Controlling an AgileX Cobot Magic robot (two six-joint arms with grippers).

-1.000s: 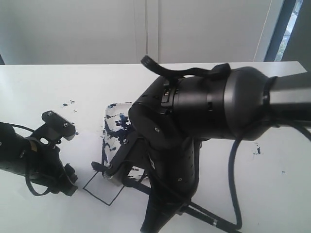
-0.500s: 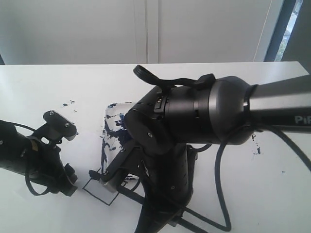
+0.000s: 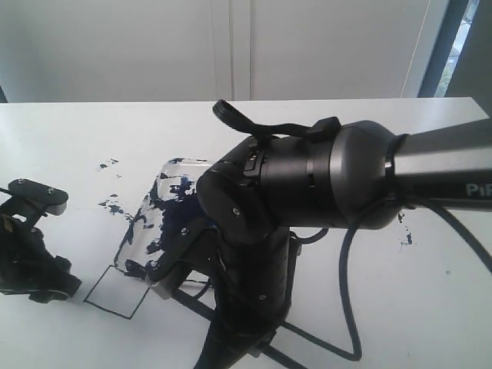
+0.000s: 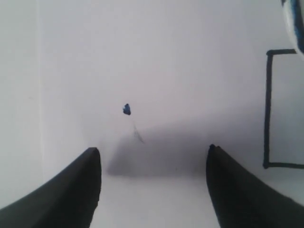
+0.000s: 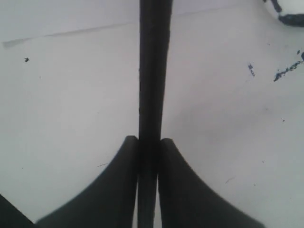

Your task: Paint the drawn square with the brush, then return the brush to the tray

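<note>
Near the square (image 3: 117, 294), my right claw (image 5: 148, 142) pinches the brush (image 5: 154, 71); left claw (image 4: 152, 149) gapes empty. Tray (image 3: 146, 223) lies flat on the table.

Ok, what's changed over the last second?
In the exterior view the left claw pulled back toward the left edge, open and empty; the tray and the drawn square also sit further left. The right claw is shut on the brush; the far paint splatters stayed put.
</note>
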